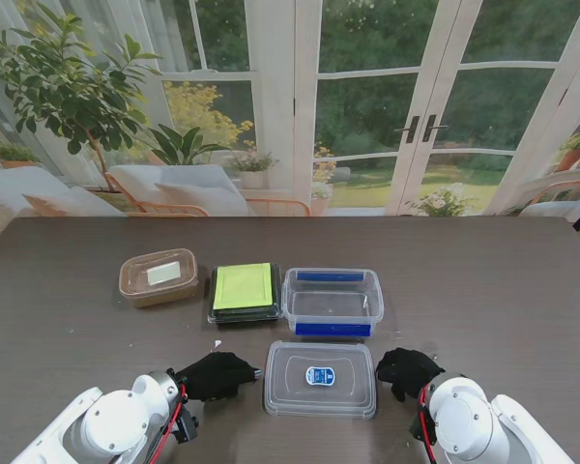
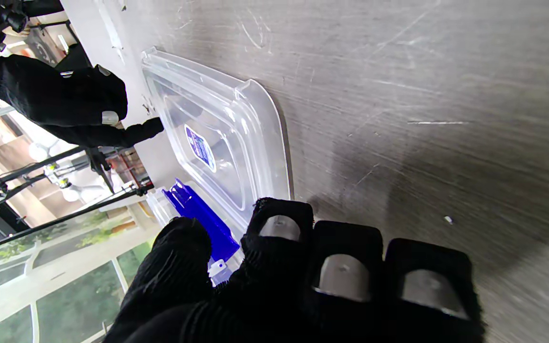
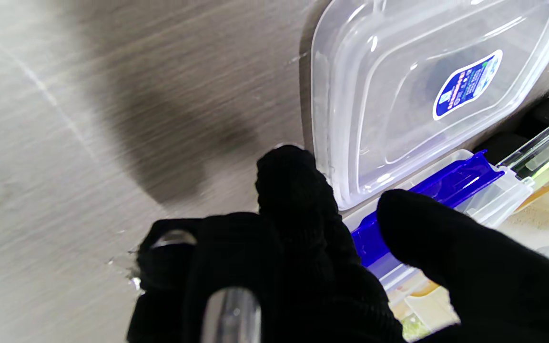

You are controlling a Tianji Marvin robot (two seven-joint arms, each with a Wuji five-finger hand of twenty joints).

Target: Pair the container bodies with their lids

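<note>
A clear flat lid [image 1: 319,379] [image 2: 227,138] [image 3: 422,90] with a blue label lies on the table just in front of me. Directly beyond it stands an uncovered clear tub [image 1: 333,302] with blue clips [image 2: 198,214] [image 3: 427,200]. My left hand [image 1: 216,375] [image 2: 303,276] rests at the lid's left edge, fingers loosely curled and thumb apart, holding nothing. At the lid's right edge my right hand [image 1: 406,371] [image 3: 303,267] [image 2: 65,105] is likewise half curled and empty. One of its fingers reaches toward the rim.
Left of the clear tub sits a black container with a green lid [image 1: 244,292] [image 3: 546,152]. Farther left is a brown container [image 1: 159,277] with its clear lid on. The dark wooden table [image 1: 483,290] extends far to the right.
</note>
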